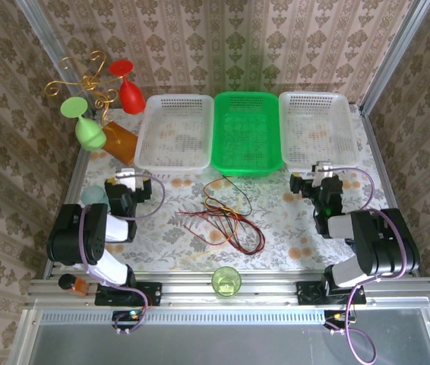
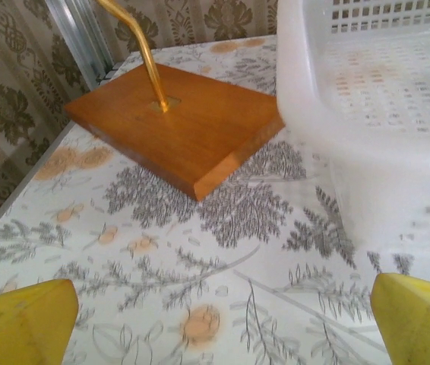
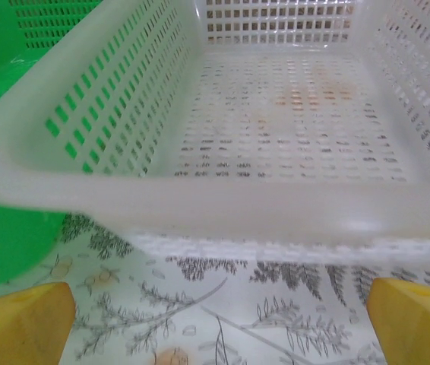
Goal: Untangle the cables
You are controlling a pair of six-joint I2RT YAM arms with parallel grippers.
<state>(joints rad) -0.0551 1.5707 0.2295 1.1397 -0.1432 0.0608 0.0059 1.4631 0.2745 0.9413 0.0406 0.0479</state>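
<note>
Both spread wide: left hand (image 2: pixel 219 327), right hand (image 3: pixel 219 323); cables (image 1: pixel 226 222) tangled on table (image 1: pixel 283 232) between.

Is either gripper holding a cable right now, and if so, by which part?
Nothing is held. The left gripper and right gripper are both open and empty; the cables lie loose on the table between them.

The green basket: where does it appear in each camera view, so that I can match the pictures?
Top external: the green basket sits at the far middle of the table, between two white baskets.
Right wrist: the green basket is at the upper left, beyond the right white basket.
Left wrist: this camera faces the wooden base and the left white basket.
Shared landmark: the right white basket, immediately right of it.
</note>
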